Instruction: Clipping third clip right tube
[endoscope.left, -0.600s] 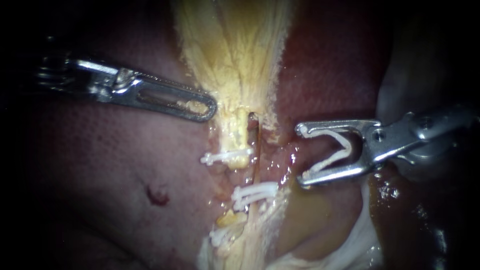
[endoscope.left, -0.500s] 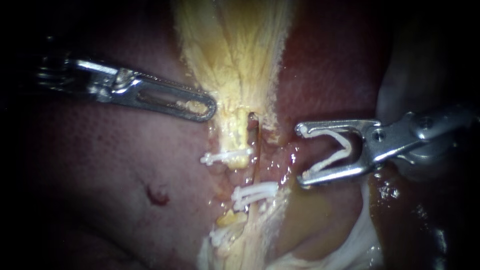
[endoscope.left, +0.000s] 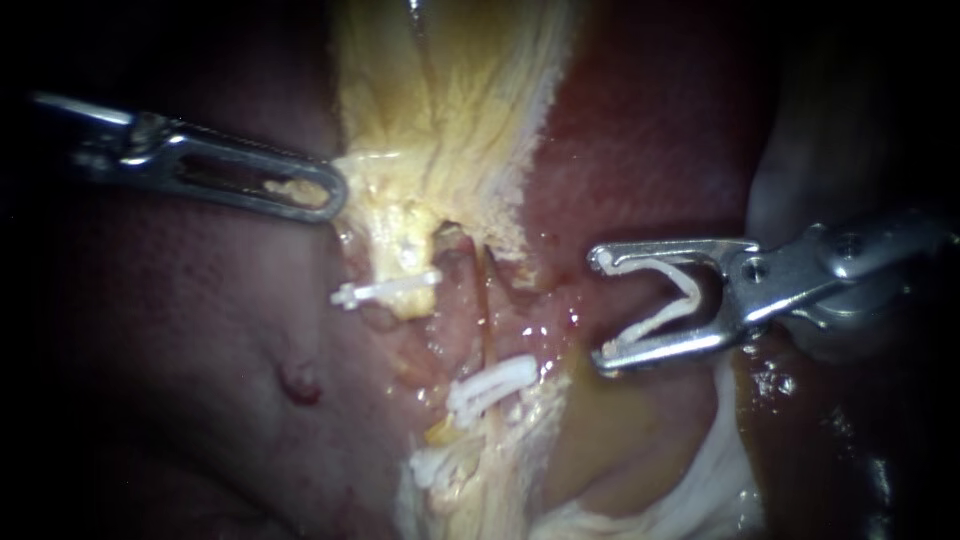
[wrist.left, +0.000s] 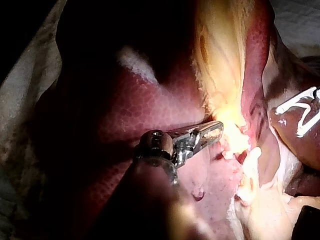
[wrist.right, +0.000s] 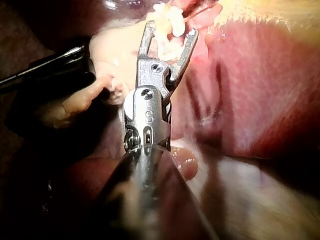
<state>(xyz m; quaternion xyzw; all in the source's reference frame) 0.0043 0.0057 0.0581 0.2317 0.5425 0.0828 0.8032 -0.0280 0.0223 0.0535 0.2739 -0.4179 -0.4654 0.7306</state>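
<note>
Your right instrument (endoscope.left: 602, 310) has its jaws spread wide, an open white clip (endoscope.left: 652, 324) seated against both of them; it sits off the tissue, near but not touching the right tube (endoscope.left: 486, 320), the thin reddish strand; placed clips (endoscope.left: 490, 385) cross that tube lower down; your left instrument (endoscope.left: 338, 195) has its jaws pressed together, pinching the edge of the yellow tissue (endoscope.left: 440, 130); the liver (endoscope.left: 180, 330) lies beneath.

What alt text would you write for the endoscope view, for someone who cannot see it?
The right instrument holds an open white clip beside a thin tube. The left instrument grips yellow tissue at its edge, over red liver.
</note>
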